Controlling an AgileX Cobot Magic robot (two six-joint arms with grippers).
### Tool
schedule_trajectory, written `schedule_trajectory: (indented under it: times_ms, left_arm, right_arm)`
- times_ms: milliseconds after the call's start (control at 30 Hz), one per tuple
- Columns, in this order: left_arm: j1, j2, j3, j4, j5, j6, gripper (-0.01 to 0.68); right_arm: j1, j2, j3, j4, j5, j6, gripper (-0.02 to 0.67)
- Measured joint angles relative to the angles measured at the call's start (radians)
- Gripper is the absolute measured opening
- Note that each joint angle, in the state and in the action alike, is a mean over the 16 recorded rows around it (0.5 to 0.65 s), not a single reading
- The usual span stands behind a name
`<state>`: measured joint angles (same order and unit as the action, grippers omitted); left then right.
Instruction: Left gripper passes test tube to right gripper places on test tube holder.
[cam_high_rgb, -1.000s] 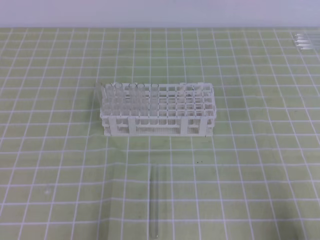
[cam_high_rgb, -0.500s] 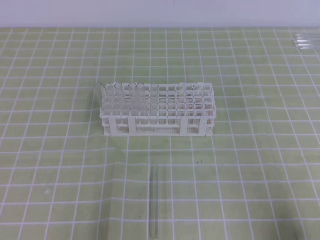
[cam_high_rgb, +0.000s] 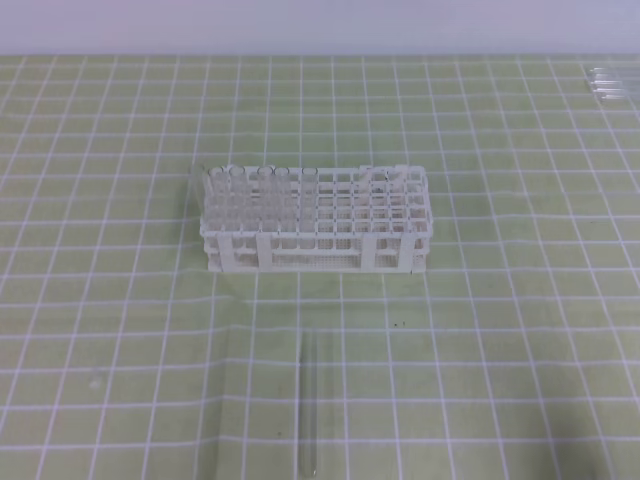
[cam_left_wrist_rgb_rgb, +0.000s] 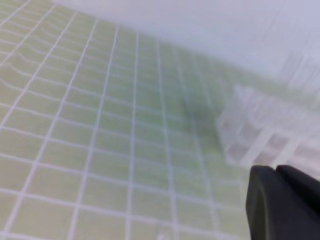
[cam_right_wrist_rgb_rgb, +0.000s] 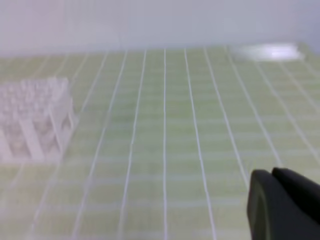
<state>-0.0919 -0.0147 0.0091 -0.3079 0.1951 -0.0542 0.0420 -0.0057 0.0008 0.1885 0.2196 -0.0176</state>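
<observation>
A clear test tube (cam_high_rgb: 308, 405) lies lengthwise on the green checked mat, in front of the white test tube holder (cam_high_rgb: 315, 222). Several tubes stand in the holder's left holes. Neither arm shows in the exterior high view. In the left wrist view the left gripper (cam_left_wrist_rgb_rgb: 275, 171) appears only as black fingertips at the lower right, pressed together with nothing between them, and the blurred holder (cam_left_wrist_rgb_rgb: 260, 135) lies ahead of it. The right gripper (cam_right_wrist_rgb_rgb: 272, 173) looks the same in its own view, shut and empty, with the holder (cam_right_wrist_rgb_rgb: 35, 120) far to its left.
A few spare clear tubes (cam_high_rgb: 610, 82) lie at the mat's far right corner, seen as a bright blur (cam_right_wrist_rgb_rgb: 270, 51) in the right wrist view. A faint glassy streak (cam_high_rgb: 215, 400) lies right of the test tube. A pale wall borders the mat's far edge.
</observation>
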Motion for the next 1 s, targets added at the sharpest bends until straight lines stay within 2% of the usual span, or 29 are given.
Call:
schedule_trajectory:
  times_ms: [333,533,767,1000]
  left_arm:
    - [0.001,0.006,-0.003,-0.192,-0.108,0.049,0.0]
    - [0.001,0.011,-0.004,-0.204,-0.111,0.101,0.0]
    - [0.001,0.021,-0.039,-0.218,-0.069,0.113,0.0]
    - [0.001,0.142,-0.152,-0.236,0.043,0.116,0.0]
  right_arm:
    - [0.0,0.0,0.0,0.221,-0.163,0.001,-0.002]
    - [0.0,0.0,-0.001,0.3,-0.186,0.002,-0.002]
    - [0.0,0.018,-0.066,0.314,-0.111,0.002,-0.002]
    - [0.0,0.134,-0.25,0.259,0.108,0.001,-0.002]
